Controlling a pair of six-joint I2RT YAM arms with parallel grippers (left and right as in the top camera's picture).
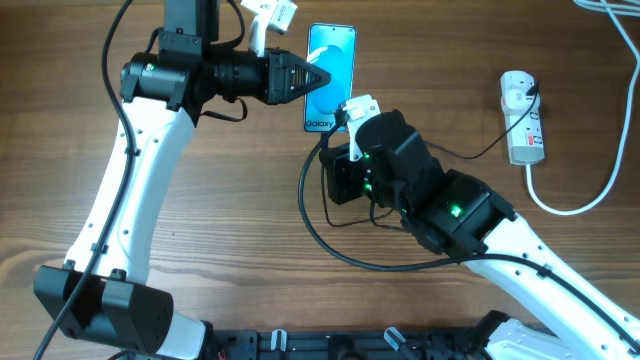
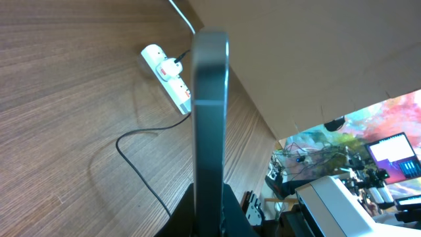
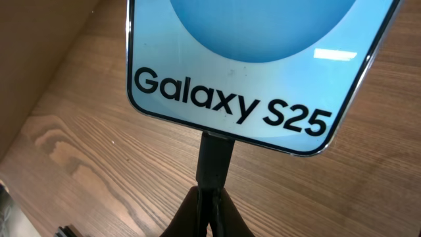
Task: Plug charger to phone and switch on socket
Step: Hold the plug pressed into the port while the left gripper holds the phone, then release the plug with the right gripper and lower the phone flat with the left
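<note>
The phone (image 1: 332,62) with a cyan screen is held up over the top centre of the table; its bottom edge reads "Galaxy S25" in the right wrist view (image 3: 250,59). My left gripper (image 1: 322,78) is shut on the phone's left edge; in the left wrist view the phone (image 2: 209,112) shows edge-on between the fingers. My right gripper (image 3: 212,191) is shut on the charger's black plug (image 3: 216,158), whose tip meets the phone's bottom edge. The charger cable (image 1: 470,152) runs right to the white socket (image 1: 525,118), also in the left wrist view (image 2: 168,76).
A thick white cord (image 1: 590,195) loops from the socket along the right edge of the wooden table. A white adapter (image 1: 518,95) is plugged into the strip. Black robot cables (image 1: 330,235) hang by the right arm.
</note>
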